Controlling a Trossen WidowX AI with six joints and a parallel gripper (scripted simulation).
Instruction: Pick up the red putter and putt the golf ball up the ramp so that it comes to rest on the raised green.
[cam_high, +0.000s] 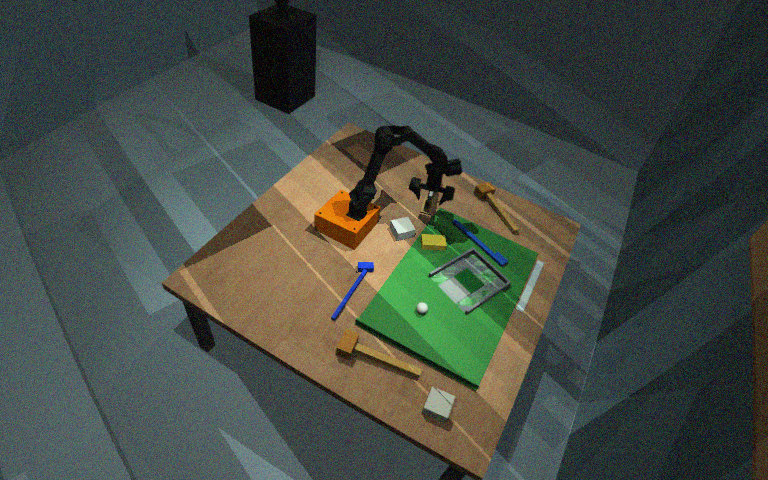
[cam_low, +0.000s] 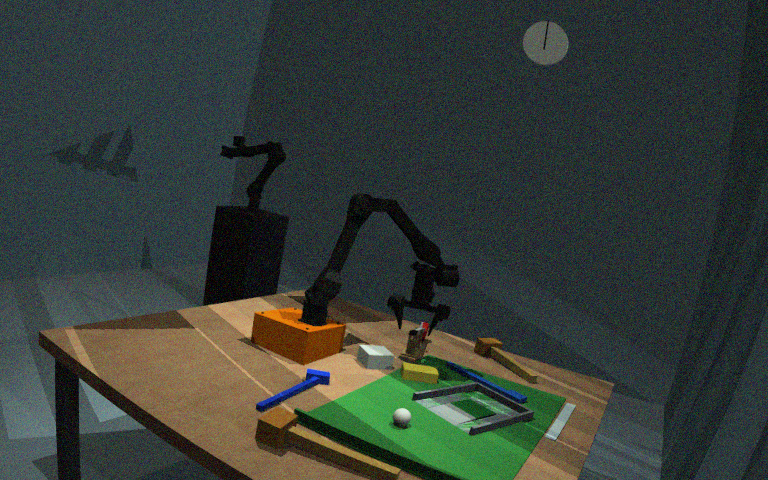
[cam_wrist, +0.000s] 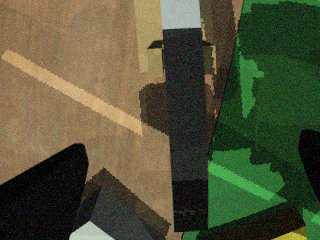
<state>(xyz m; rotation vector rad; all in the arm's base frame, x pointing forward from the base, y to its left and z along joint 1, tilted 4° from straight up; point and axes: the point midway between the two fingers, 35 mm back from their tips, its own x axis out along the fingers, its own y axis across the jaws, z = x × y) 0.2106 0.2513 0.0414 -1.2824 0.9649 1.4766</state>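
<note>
The red putter (cam_high: 430, 200) (cam_low: 423, 327) stands upright in a small brown holder (cam_high: 429, 213) (cam_low: 415, 346) at the back corner of the green mat (cam_high: 441, 339) (cam_low: 441, 447). My gripper (cam_high: 431, 195) (cam_low: 416, 323) (cam_wrist: 196, 148) is open and empty, pointing down, with its fingers on either side of the putter's top. In the wrist view a long dark bar (cam_wrist: 187, 94) with a pale end runs between the fingers. The white golf ball (cam_high: 421, 307) (cam_low: 401, 417) rests on the mat, before the grey ramp (cam_high: 453, 289) (cam_low: 447, 413) to the grey-framed raised green (cam_high: 468, 280) (cam_low: 472, 407).
A yellow block (cam_high: 433, 241) (cam_low: 419, 372) and a white block (cam_high: 402, 227) (cam_low: 375, 356) lie close to the holder. A blue bar (cam_high: 480, 242) lies on the mat. A blue putter (cam_high: 351, 288), two wooden mallets (cam_high: 376, 353) (cam_high: 495, 203) and a grey cube (cam_high: 438, 403) lie around.
</note>
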